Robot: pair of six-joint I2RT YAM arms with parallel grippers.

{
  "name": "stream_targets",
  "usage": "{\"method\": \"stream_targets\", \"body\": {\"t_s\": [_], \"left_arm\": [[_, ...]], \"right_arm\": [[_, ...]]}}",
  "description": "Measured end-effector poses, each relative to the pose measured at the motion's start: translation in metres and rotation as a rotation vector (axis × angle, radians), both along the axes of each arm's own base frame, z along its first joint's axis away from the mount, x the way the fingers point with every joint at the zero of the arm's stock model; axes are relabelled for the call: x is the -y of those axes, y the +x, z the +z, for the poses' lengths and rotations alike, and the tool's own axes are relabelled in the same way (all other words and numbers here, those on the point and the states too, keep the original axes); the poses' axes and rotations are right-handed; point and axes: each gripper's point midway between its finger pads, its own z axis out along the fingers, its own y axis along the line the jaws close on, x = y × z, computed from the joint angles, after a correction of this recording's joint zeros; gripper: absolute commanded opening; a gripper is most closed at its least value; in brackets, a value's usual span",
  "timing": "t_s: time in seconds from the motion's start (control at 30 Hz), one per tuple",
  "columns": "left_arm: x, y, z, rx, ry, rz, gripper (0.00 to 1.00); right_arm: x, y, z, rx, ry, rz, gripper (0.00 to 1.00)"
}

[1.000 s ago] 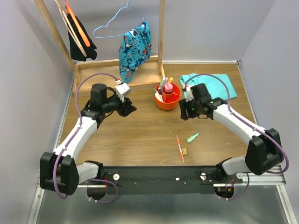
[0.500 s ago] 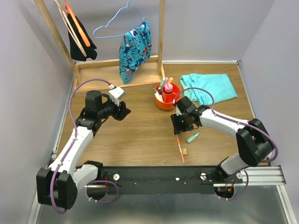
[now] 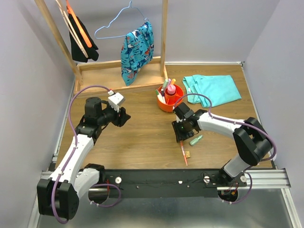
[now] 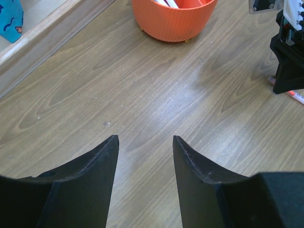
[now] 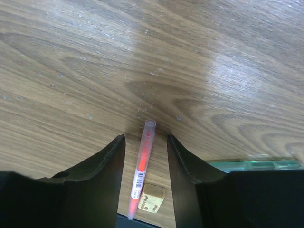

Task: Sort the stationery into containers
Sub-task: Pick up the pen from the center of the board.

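Note:
The orange-red bowl (image 3: 170, 99) stands mid-table and holds a pink bottle and several highlighters; its ribbed wall shows in the left wrist view (image 4: 173, 21). A red pen (image 3: 183, 151) lies on the wood near the front, with a tan eraser (image 3: 188, 154) and a green highlighter (image 3: 195, 140) beside it. My right gripper (image 3: 180, 134) is open and low over the pen's far end; the pen (image 5: 141, 167) lies between its fingers (image 5: 102, 164), the eraser (image 5: 153, 198) just right of it. My left gripper (image 3: 124, 117) is open and empty, left of the bowl.
A wooden rack base (image 3: 118, 73) with a blue patterned cloth (image 3: 137, 47), a hanger and dark clothes stands at the back left. A teal cloth (image 3: 213, 89) lies at the back right. The right arm's black body (image 4: 288, 52) shows in the left wrist view.
My right gripper has moved left and toward the front, down over the red pen. My left arm has drawn back to the left, away from the bowl.

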Motion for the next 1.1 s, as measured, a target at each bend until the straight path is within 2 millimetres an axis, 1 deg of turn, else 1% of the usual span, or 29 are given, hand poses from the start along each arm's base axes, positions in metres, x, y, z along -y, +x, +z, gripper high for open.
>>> {"method": "stream_targets", "body": {"t_s": [0.13, 0.17, 0.33, 0.37, 0.43, 0.47, 0.53, 0.57, 0.63, 0.7, 0.73, 0.87, 0.9, 0.93, 0.97, 1.0, 1.03, 1.07, 1.1], "left_arm": [[-0.002, 0.001, 0.001, 0.001, -0.002, 0.007, 0.59], [-0.002, 0.001, 0.001, 0.0, -0.003, 0.008, 0.59], [-0.002, 0.001, 0.001, 0.002, -0.006, 0.011, 0.59], [-0.002, 0.002, 0.002, 0.003, -0.006, 0.012, 0.59], [-0.002, 0.002, 0.001, 0.001, -0.006, 0.013, 0.59], [-0.003, 0.003, 0.0, -0.003, -0.005, 0.014, 0.59], [-0.003, 0.003, -0.003, -0.011, 0.0, 0.012, 0.59], [-0.003, 0.003, -0.004, -0.011, 0.003, 0.01, 0.59], [-0.003, 0.003, -0.005, -0.016, 0.011, 0.006, 0.59], [-0.003, 0.005, -0.003, -0.014, 0.018, 0.001, 0.59], [-0.003, 0.006, -0.001, -0.013, 0.022, -0.002, 0.59], [-0.001, 0.018, 0.016, 0.01, 0.033, -0.014, 0.59], [-0.001, 0.021, 0.021, 0.022, 0.034, -0.015, 0.59], [-0.001, 0.024, 0.026, 0.031, 0.033, -0.015, 0.59], [0.0, 0.027, 0.031, 0.041, 0.033, -0.016, 0.59], [0.0, 0.03, 0.035, 0.048, 0.032, -0.016, 0.59], [0.0, 0.032, 0.037, 0.052, 0.032, -0.016, 0.59], [0.001, 0.034, 0.04, 0.057, 0.03, -0.016, 0.59], [0.001, 0.036, 0.042, 0.057, 0.029, -0.015, 0.59]], "right_arm": [[0.002, 0.002, -0.001, 0.006, -0.013, -0.015, 0.42], [0.003, 0.002, -0.001, 0.008, -0.017, -0.018, 0.38], [0.004, 0.002, -0.002, 0.011, -0.026, -0.024, 0.28], [0.004, 0.002, -0.002, 0.012, -0.026, -0.024, 0.24], [0.002, 0.003, -0.001, 0.015, -0.024, -0.019, 0.21], [0.001, 0.004, 0.0, 0.017, -0.021, -0.013, 0.14], [-0.003, 0.007, 0.004, 0.022, -0.012, -0.002, 0.09], [-0.006, 0.01, 0.007, 0.03, -0.003, 0.005, 0.04], [-0.017, 0.022, 0.02, 0.065, 0.028, 0.018, 0.01], [-0.029, 0.036, 0.037, 0.112, 0.066, 0.035, 0.01], [-0.033, 0.041, 0.042, 0.127, 0.077, 0.039, 0.01], [-0.053, 0.062, 0.073, 0.204, 0.141, 0.064, 0.01], [-0.058, 0.068, 0.084, 0.227, 0.16, 0.075, 0.01], [-0.067, 0.077, 0.1, 0.266, 0.191, 0.087, 0.01], [-0.073, 0.083, 0.111, 0.294, 0.212, 0.098, 0.01], [-0.082, 0.093, 0.131, 0.343, 0.246, 0.116, 0.01], [-0.095, 0.108, 0.159, 0.42, 0.295, 0.141, 0.01], [-0.1, 0.114, 0.17, 0.459, 0.317, 0.155, 0.01], [-0.111, 0.128, 0.202, 0.546, 0.364, 0.176, 0.01]]}}
